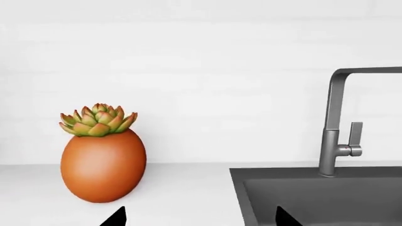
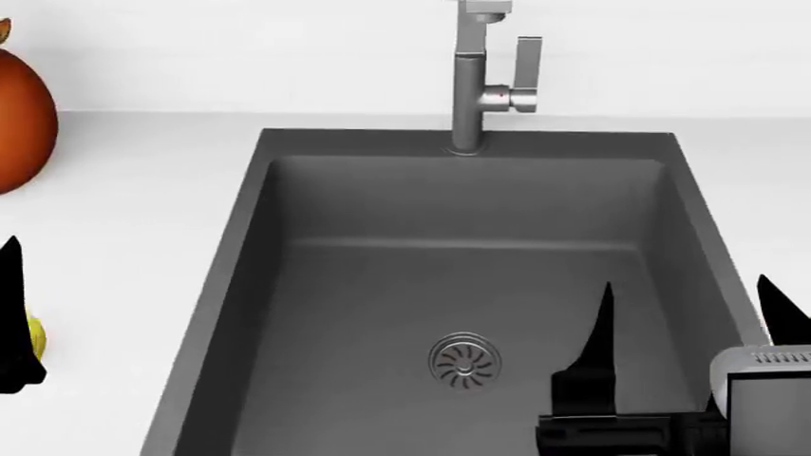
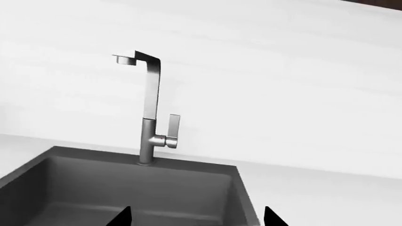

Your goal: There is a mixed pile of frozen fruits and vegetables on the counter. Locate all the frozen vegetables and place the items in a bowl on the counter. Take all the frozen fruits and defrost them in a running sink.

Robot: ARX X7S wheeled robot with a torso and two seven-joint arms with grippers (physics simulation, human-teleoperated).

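The right pincer [image 2: 685, 328] hangs spread and empty over the dry sink [image 2: 380, 275], probably to reach the faucet [image 2: 488, 85], while the left pincer [image 1: 197, 217], also spread, waits above the counter [image 2: 127, 247] beside a yellow pear [image 2: 36, 334].

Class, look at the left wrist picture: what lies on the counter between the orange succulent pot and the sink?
Nothing: in the left wrist view, only bare white counter separates the succulent pot from the sink rim.
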